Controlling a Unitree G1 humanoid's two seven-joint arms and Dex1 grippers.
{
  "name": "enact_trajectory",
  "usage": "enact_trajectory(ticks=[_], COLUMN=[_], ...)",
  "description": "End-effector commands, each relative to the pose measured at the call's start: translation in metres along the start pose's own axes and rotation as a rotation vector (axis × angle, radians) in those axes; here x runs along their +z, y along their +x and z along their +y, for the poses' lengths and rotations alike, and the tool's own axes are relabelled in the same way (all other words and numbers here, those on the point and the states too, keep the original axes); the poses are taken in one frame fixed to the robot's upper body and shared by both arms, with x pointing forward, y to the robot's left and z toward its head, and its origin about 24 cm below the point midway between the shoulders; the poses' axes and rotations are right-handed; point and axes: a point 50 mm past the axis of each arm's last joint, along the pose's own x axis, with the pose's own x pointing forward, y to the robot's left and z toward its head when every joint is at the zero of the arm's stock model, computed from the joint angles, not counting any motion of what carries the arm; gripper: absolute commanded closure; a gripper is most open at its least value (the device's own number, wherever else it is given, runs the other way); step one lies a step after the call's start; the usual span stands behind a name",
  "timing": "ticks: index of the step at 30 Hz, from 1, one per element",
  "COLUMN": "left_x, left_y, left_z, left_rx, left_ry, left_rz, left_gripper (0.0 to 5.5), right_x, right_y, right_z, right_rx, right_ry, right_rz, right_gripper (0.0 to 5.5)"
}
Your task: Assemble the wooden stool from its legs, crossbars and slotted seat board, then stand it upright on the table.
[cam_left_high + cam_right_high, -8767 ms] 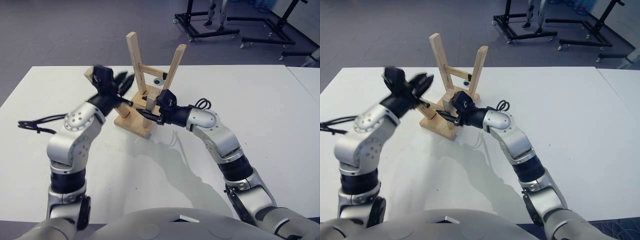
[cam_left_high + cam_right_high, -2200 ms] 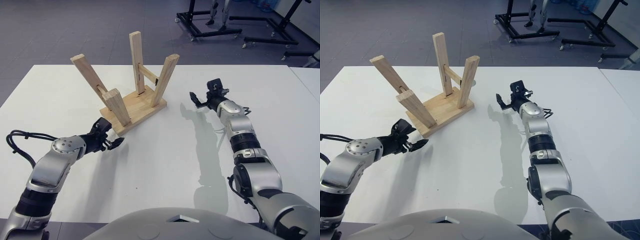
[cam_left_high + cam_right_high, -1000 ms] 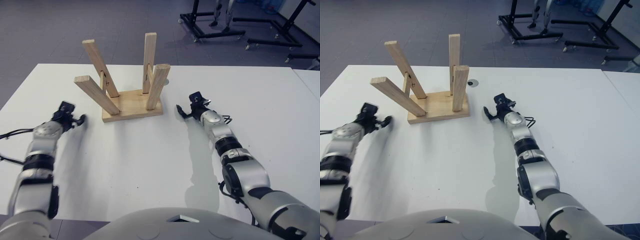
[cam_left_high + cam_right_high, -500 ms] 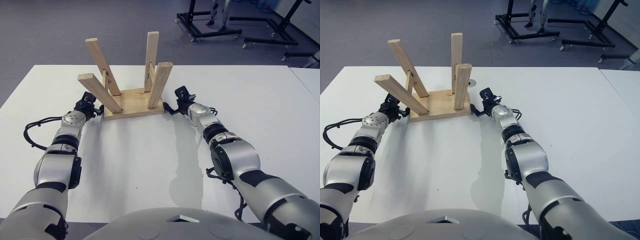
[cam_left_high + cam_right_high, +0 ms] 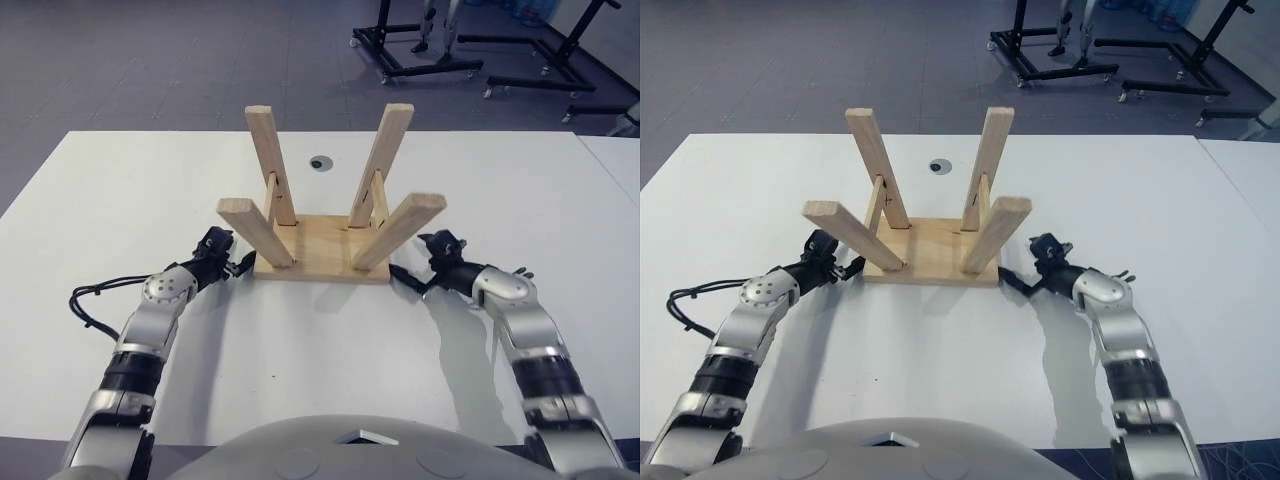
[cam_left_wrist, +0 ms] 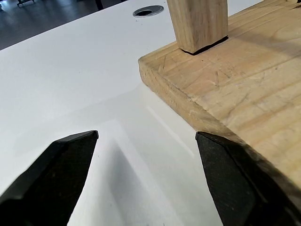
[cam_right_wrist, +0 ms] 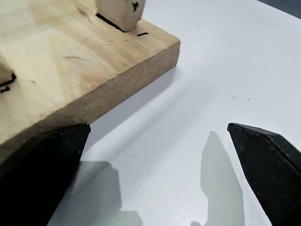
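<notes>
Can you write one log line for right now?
stool: upside down on table, legs up | left gripper: open, at stool's left edge | right gripper: open, at stool's right edge

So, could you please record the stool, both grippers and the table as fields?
stool: upside down, seat board flat on the table, four legs pointing up
left gripper: fingers open, at the seat board's left edge
right gripper: fingers open, at the seat board's right edge
table: white, round hole behind the stool
task state: stool not yet upright
</notes>
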Motion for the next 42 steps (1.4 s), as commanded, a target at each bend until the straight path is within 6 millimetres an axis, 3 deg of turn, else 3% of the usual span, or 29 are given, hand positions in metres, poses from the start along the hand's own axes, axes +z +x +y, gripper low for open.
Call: enact_trajectory(ticks=[1,5,9,16,21,25,29,31,33,36,39,42], left_x=[-0.02,-0.024,-0.026,-0.019,0.029,0.039,0.097,0.111,0.124,0.153,0.148,0.128], left_y=[-0.015,-0.022,-0.016,-0.007,-0.033,-0.054,-0.103,-0.126,-0.153,-0.177,-0.164,-0.13], left_z=[-0.015,-0.02,-0.023,0.001,0.066,0.073,0.102,0.123,0.13,0.109,0.078,0.057], left_rx=[-0.048,-0.057,-0.053,0.049,0.134,0.026,-0.152,-0.178,-0.269,-0.491,-0.644,-0.72], left_ry=[-0.034,-0.041,-0.052,-0.028,-0.132,-0.107,-0.145,-0.173,-0.178,-0.135,-0.114,-0.159], left_rz=[0.133,0.165,0.174,0.172,0.016,-0.018,-0.235,-0.297,-0.359,-0.467,-0.469,-0.459], left_gripper=[1.67,1.67,1.67,1.67,1.67,1.67,1.67,1.67,1.67,1.67,1.67,1.67], right_x=[0.006,0.013,0.019,0.019,0.025,0.033,0.06,0.071,0.087,0.109,0.113,0.113], right_y=[0.002,0.008,0.016,0.011,-0.02,-0.029,-0.062,-0.083,-0.109,-0.135,-0.129,-0.099], right_z=[0.013,-0.005,-0.005,-0.006,-0.049,-0.072,-0.083,-0.082,-0.078,-0.044,-0.012,0.011], right_rx=[0.021,-0.078,-0.082,-0.074,-0.169,-0.209,-0.084,0.042,0.182,0.462,0.611,0.641], right_ry=[0.037,0.034,0.031,0.033,0.028,0.004,-0.017,0.001,0.039,0.048,0.084,0.1], right_rz=[0.021,0.018,0.003,0.005,-0.032,-0.044,-0.105,-0.135,-0.191,-0.295,-0.399,-0.459], right_gripper=[0.1,0.1,0.1,0.1,0.1,0.1,0.1,0.1,0.1,0.1,0.1,0.1])
